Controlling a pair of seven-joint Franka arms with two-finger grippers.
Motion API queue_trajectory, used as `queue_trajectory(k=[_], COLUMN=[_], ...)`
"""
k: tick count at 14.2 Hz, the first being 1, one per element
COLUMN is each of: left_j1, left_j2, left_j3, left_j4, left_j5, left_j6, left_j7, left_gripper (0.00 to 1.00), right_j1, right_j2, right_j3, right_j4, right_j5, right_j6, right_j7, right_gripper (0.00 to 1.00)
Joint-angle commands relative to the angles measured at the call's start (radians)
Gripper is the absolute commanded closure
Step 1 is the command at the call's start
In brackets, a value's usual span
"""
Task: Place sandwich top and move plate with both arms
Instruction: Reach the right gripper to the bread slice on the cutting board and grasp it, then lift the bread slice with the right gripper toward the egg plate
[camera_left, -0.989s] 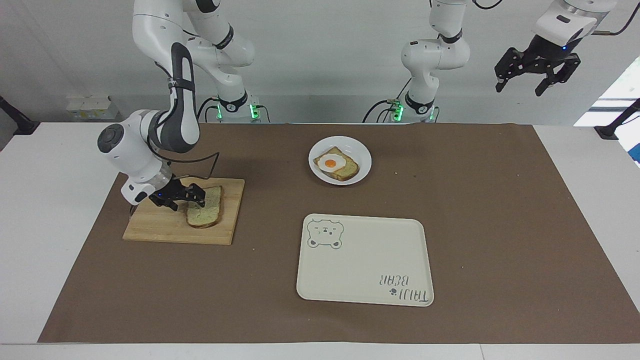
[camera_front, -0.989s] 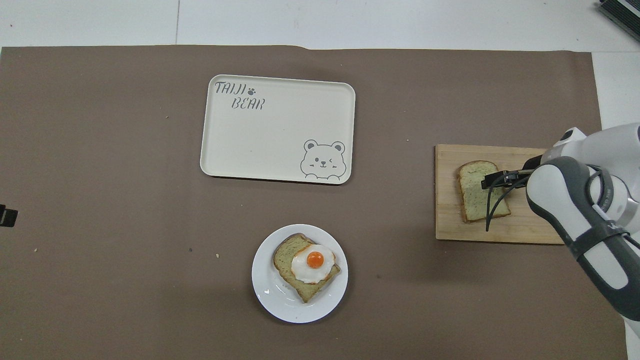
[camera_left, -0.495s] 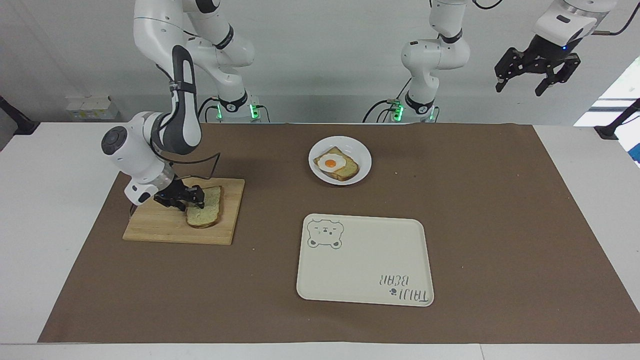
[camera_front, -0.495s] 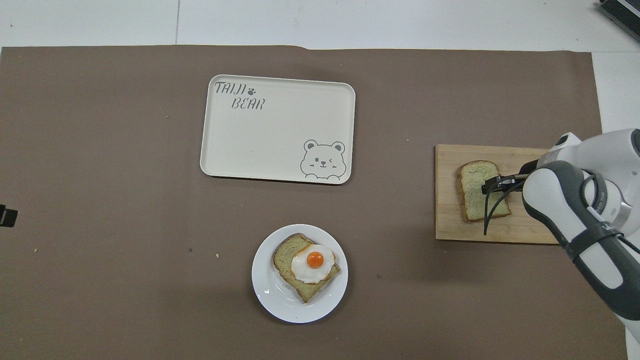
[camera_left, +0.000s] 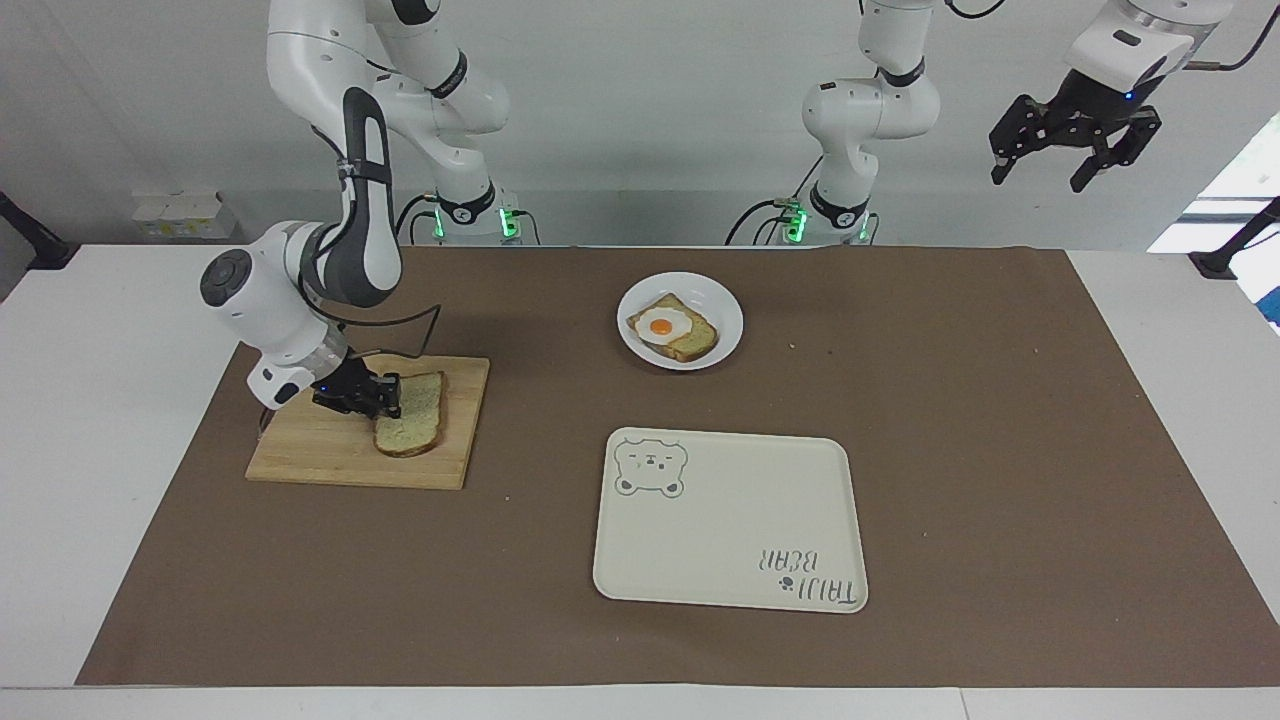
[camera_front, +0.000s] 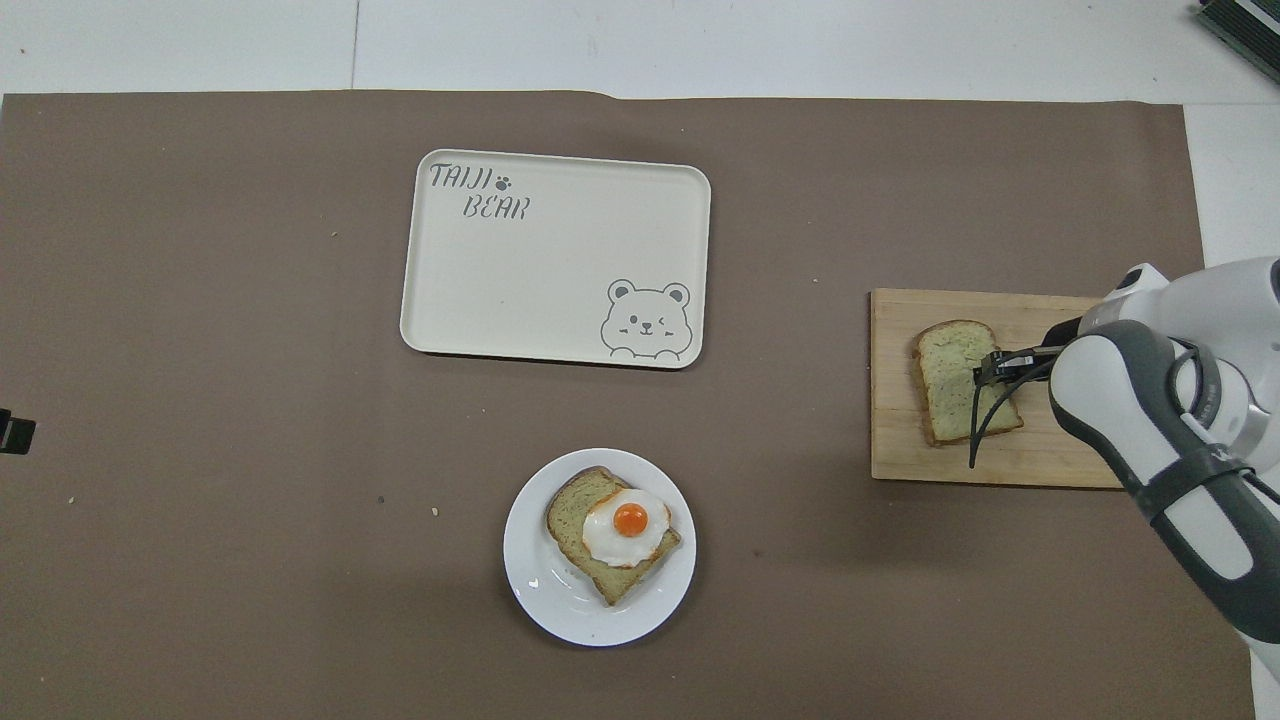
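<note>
The sandwich top lies on a wooden cutting board toward the right arm's end of the table. My right gripper is low over the board and shut on the slice's edge nearest the arm. The overhead view shows the gripper on the slice. The small white plate stands near the robots mid-table and bears a bread slice with a fried egg. My left gripper waits open, high in the air off the left arm's end of the table.
A cream rectangular tray with a bear drawing lies farther from the robots than the plate. A brown mat covers the table. The right arm's forearm hangs over the board's edge.
My right gripper's fingers have closed from open onto the sandwich top's edge. The slice is still in about the same place on the board. The left arm has not moved.
</note>
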Motion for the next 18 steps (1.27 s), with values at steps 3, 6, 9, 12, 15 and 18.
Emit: queue_trajectory(k=[3,6,9,12,15,18], left_j1=[-0.002,-0.002,-0.002,-0.002,-0.002,-0.002], left_j2=[-0.022,-0.022,-0.022,-0.022,-0.022,-0.022], left_j3=[0.005,0.005,0.005,0.005,0.005,0.005], left_j4=[-0.023,-0.023,-0.023,-0.023,-0.023,-0.023], left_j5=[-0.011,-0.011,-0.011,-0.011,-0.011,-0.011], left_j6=[0.003,0.003,0.003,0.003,0.003,0.003], left_j7=[-0.004,-0.004,-0.004,-0.004,-0.004,-0.004], left_gripper=[0.00,0.00,0.00,0.00,0.00,0.00], right_j1=[-0.004,0.002,0.004,0.004,0.005,0.004], right_j2=[0.018,0.006,-0.020,-0.046,-0.086,-0.123], right_j3=[0.010,0.010,0.015,0.024,0.030,0.074], right_j4=[0.028,0.045,0.090,0.160,0.182,0.183], right_j5=[0.003,0.002,0.002,0.002,0.014,0.016], right_j6=[0.006,0.001,-0.066,-0.188,-0.264,-0.325], right_j7=[-0.003,-0.003,-0.003,-0.003,0.000,0.083], right_gripper=[1.00,1.00,1.00,1.00,1.00,1.00])
